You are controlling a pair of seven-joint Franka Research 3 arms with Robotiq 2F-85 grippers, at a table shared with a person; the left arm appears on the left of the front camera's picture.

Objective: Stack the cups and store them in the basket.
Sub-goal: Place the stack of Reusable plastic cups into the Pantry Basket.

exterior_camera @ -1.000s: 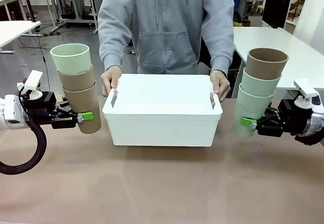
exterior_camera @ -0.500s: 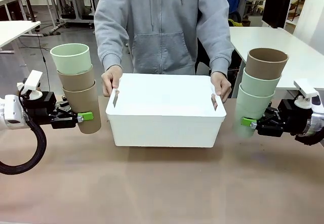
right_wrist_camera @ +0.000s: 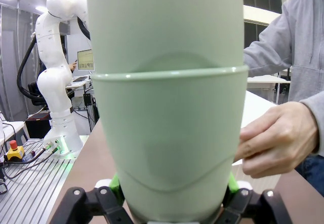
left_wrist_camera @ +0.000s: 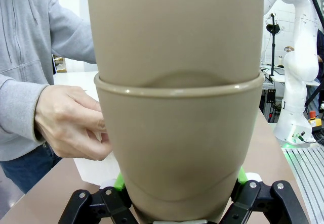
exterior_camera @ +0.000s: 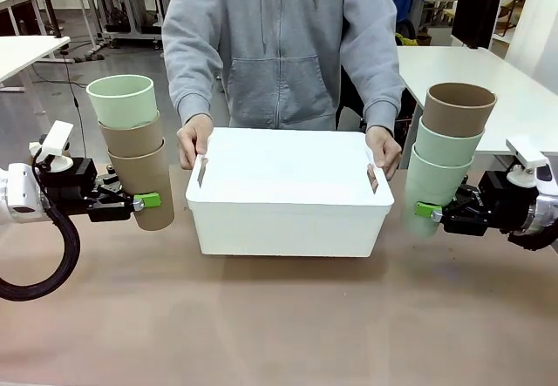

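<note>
At the left, my left gripper [exterior_camera: 144,201] is shut on the bottom tan cup of a stack of cups [exterior_camera: 132,146]: two tan ones with a mint one on top. The left wrist view has that tan stack [left_wrist_camera: 177,107] close up between the green pads. At the right, my right gripper [exterior_camera: 425,211] is shut on the bottom mint cup of another stack [exterior_camera: 449,155]: two mint ones topped by a tan one. This mint stack [right_wrist_camera: 167,107] looms in the right wrist view. The white basket [exterior_camera: 290,220] stands mid-table between the stacks, with the person's hands [exterior_camera: 193,138] on its two ends.
The person in a grey hoodie stands at the far side, a hand [left_wrist_camera: 68,123] at the basket's rim beside each stack. Bare brown table [exterior_camera: 279,325] lies in front of the basket. White tables stand farther back.
The person has slid the basket slightly toward me and to the right. Both arms and their cup stacks have stayed still.
</note>
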